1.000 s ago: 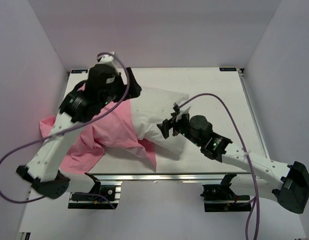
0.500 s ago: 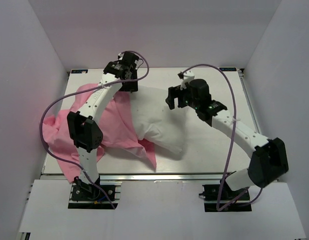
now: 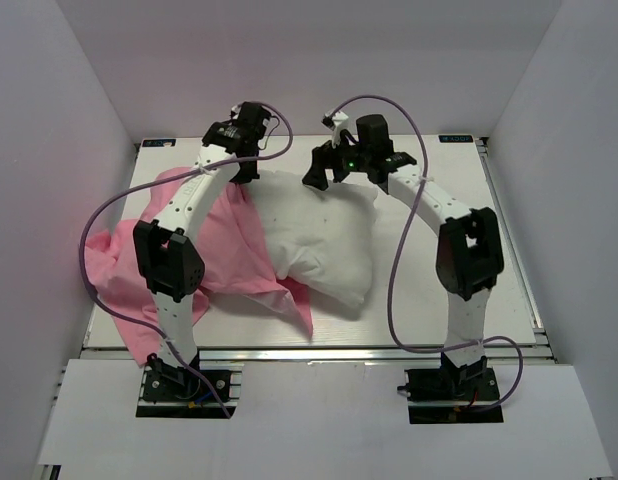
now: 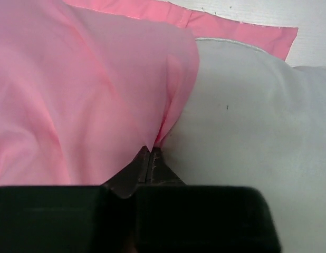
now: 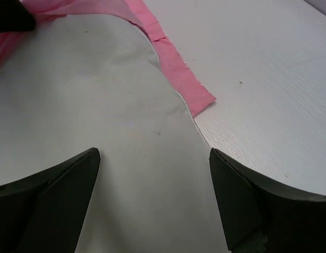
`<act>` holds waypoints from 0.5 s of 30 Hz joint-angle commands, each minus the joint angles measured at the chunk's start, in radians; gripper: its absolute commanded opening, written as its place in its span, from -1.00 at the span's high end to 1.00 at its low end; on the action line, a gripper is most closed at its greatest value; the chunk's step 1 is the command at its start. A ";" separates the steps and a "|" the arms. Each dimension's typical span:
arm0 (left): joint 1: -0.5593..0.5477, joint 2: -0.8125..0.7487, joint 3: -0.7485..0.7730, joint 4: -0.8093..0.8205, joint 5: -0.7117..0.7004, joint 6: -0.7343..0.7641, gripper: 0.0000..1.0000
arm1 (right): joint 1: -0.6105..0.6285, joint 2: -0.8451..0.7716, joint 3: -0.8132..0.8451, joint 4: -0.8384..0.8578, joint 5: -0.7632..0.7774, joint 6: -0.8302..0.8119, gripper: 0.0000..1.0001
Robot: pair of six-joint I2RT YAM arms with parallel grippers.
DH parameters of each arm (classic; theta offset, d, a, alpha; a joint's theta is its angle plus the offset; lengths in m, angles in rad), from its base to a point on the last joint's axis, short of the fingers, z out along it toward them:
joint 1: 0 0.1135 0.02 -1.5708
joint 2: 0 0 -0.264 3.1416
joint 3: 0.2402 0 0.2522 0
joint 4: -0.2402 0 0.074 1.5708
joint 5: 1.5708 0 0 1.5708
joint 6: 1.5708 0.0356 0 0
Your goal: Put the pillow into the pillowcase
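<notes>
White table (image 3: 439, 285), both arms stretched to its far side. Left gripper (image 4: 151, 157) pinches the pillowcase (image 4: 73, 95) edge against the pillow (image 3: 319, 235); right gripper (image 5: 154, 158) hangs spread wide above it.

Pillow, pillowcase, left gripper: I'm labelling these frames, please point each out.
pillow (image 3: 324, 235), top external view, middle of its exposed white part.
pillowcase (image 3: 229, 250), top external view, pink fabric just left of the white.
left gripper (image 4: 151, 161), left wrist view, shut fingertips pinching pink fabric.
</notes>
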 commanded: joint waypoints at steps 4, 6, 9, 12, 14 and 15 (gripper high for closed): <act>0.007 -0.014 0.018 0.083 0.040 0.069 1.00 | -0.015 0.220 0.240 -0.152 -0.381 -0.098 -0.79; 0.007 -0.039 0.001 0.140 0.089 0.096 1.00 | -0.009 0.290 0.298 -0.210 -0.424 -0.109 -0.79; 0.007 -0.094 -0.036 0.221 0.160 0.130 1.00 | 0.017 0.324 0.318 -0.288 -0.553 -0.245 -0.43; 0.005 -0.125 -0.025 0.269 0.238 0.151 1.00 | 0.051 0.280 0.289 -0.352 -0.578 -0.329 0.99; -0.001 -0.128 0.033 0.264 0.331 0.153 1.00 | 0.054 0.201 0.282 -0.373 -0.584 -0.336 1.00; -0.007 -0.129 0.059 0.257 0.364 0.150 1.00 | 0.053 0.156 0.276 -0.373 -0.546 -0.333 1.00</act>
